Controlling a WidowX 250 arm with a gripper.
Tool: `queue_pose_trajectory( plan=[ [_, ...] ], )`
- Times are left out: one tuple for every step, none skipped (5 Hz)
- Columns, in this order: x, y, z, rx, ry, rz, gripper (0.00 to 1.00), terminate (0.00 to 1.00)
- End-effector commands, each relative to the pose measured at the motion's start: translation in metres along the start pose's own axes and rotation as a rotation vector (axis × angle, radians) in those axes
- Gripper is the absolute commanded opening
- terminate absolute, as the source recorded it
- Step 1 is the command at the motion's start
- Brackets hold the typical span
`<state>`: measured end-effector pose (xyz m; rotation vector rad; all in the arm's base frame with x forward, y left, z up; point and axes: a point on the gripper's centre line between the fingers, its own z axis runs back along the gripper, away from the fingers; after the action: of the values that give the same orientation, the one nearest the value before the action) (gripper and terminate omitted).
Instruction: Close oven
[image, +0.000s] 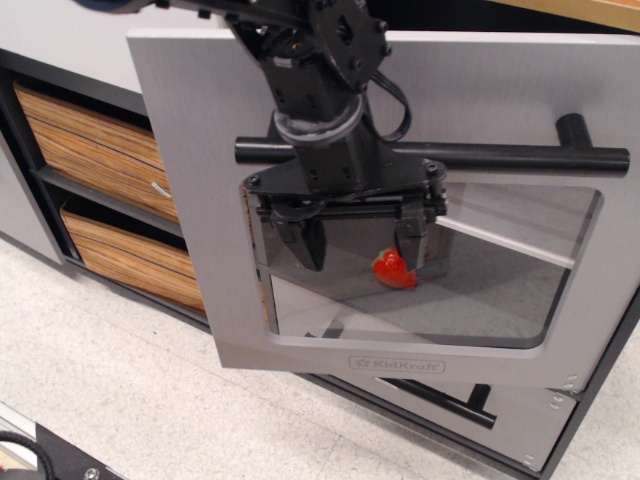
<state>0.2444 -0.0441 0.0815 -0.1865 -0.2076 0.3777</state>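
Observation:
The oven's brushed-grey door (200, 200) with a clear window and a thick black bar handle (500, 157) stands nearly upright, still partly open in front of the black oven body. My gripper (360, 245) hangs in front of the window just below the handle, fingers (305, 240) pointing down, open and holding nothing. A red strawberry (393, 268) shows through the window inside the oven. The oven's rack is hidden.
A smaller grey drawer (500, 415) with a thin black handle (440, 397) sits below the door. Two wood-grain drawers (90, 150) are on the left. Light speckled floor (120, 390) lies in front.

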Motion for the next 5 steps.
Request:
queue_pose_trajectory(
  plan=[
    [0.069,-0.018,0.049,-0.099,-0.14,0.073,1.0,0.0],
    [0.08,-0.02,0.048,-0.091,-0.157,0.091,1.0,0.0],
    [0.086,-0.02,0.042,-0.077,-0.17,0.094,1.0,0.0],
    [0.083,-0.019,0.045,-0.081,-0.16,0.084,1.0,0.0],
    [0.08,-0.017,0.047,-0.075,-0.123,0.08,1.0,0.0]
  ],
)
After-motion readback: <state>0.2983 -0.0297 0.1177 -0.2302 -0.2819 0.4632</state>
